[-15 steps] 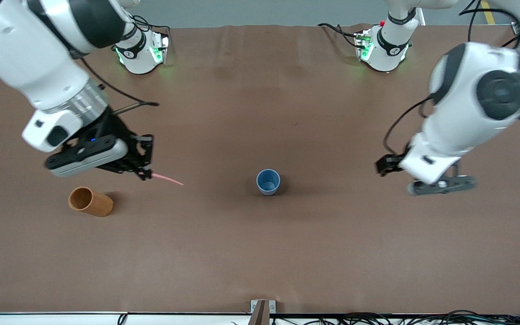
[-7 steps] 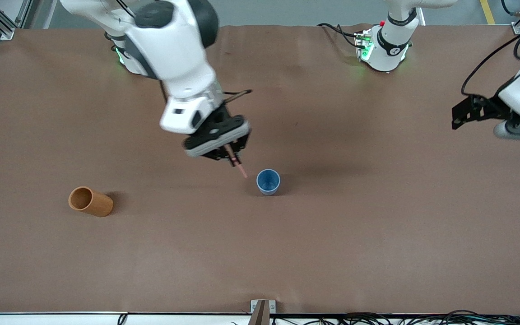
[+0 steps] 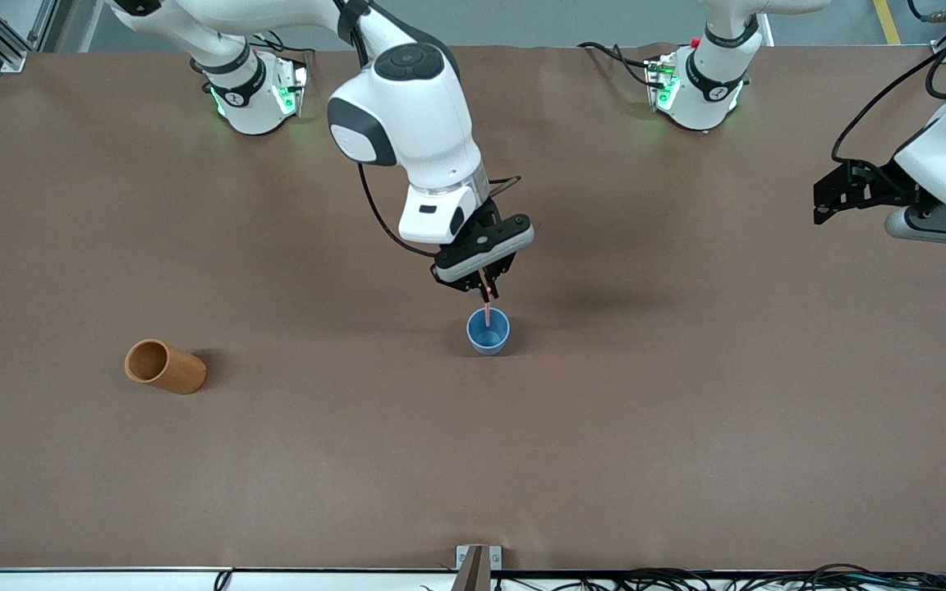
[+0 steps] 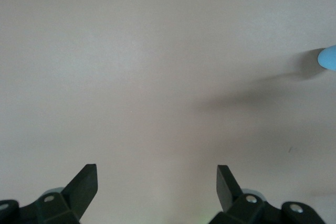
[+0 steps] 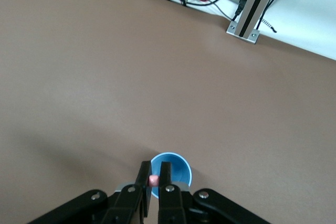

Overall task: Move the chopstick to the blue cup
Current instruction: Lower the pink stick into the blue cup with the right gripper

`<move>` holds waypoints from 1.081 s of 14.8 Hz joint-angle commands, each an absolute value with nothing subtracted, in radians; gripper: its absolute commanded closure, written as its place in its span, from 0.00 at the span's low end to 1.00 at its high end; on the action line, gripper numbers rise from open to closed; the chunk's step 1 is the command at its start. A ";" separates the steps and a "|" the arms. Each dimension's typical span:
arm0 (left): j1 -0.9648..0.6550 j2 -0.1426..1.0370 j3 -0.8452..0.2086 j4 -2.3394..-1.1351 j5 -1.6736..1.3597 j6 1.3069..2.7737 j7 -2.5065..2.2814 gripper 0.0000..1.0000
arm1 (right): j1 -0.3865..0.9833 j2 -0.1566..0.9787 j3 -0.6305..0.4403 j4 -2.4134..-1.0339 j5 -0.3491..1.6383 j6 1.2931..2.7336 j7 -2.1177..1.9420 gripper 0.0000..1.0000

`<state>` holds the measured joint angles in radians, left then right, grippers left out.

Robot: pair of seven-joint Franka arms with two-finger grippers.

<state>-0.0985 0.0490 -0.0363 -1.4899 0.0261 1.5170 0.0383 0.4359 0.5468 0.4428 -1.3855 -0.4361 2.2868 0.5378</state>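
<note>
Front view puts my right gripper (image 3: pixel 489 294) just over the blue cup (image 3: pixel 488 331), jaws clenched on the chopstick (image 3: pixel 487 313). My right wrist view agrees: both fingers (image 5: pixel 143 182) pinch the pink end (image 5: pixel 153 180) with the cup's open mouth (image 5: pixel 170 171) directly underneath. I see the thin pink stick hanging nearly upright from the jaws, its lower end at the cup's rim; whether the tip is already inside I cannot tell. That small, plain blue cup stands upright near the middle of the tabletop (image 3: pixel 686 427).

Around it I find bare brown surface. An orange-brown cup (image 3: pixel 164 367) stands upright toward the right arm's end, well apart from the blue one and nowhere near the stick.

My left gripper (image 3: pixel 830 197) waits over the left arm's end of the tabletop, jaws released and wide in the left wrist view (image 4: pixel 156 187), holding nothing.
</note>
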 commanded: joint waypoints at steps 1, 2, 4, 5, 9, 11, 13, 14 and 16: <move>-0.089 0.040 -0.041 -1.494 0.002 1.526 0.040 0.00 | 0.449 0.572 0.446 -1.399 -0.489 2.310 0.560 0.95; -0.087 0.040 -0.038 -1.491 -0.014 1.525 0.038 0.00 | 0.449 0.577 0.446 -1.410 -0.514 2.333 0.560 0.94; -0.086 0.040 -0.031 -1.489 -0.054 1.525 0.019 0.00 | 0.445 0.592 0.443 -1.445 -0.570 2.399 0.560 0.92; -0.084 0.040 -0.031 -1.489 -0.051 1.525 0.012 0.00 | 0.443 0.601 0.440 -1.457 -0.580 2.425 0.558 0.90; -0.084 0.044 -0.029 -1.490 -0.043 1.525 0.025 0.00 | 0.431 0.615 0.440 -1.457 -0.583 2.470 0.560 0.53; -0.087 0.052 -0.031 -1.489 -0.028 1.526 0.025 0.00 | 0.410 0.609 0.442 -1.456 -0.581 2.526 0.558 0.02; -0.090 0.057 -0.031 -1.488 -0.021 1.526 0.025 0.00 | 0.387 0.577 0.442 -1.451 -0.581 2.520 0.546 0.00; -0.092 0.061 -0.031 -1.482 -0.023 1.526 0.022 0.00 | 0.370 0.554 0.442 -1.454 -0.577 2.511 0.545 0.00; -0.092 0.075 -0.031 -1.460 -0.025 1.526 0.021 0.00 | 0.341 0.497 0.446 -1.456 -0.569 2.404 0.545 0.00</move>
<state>-0.0913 0.0593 -0.0292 -1.4896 -0.0308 1.5227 0.0205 0.3785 0.5809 0.4319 -1.4214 -0.5560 2.4864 0.5361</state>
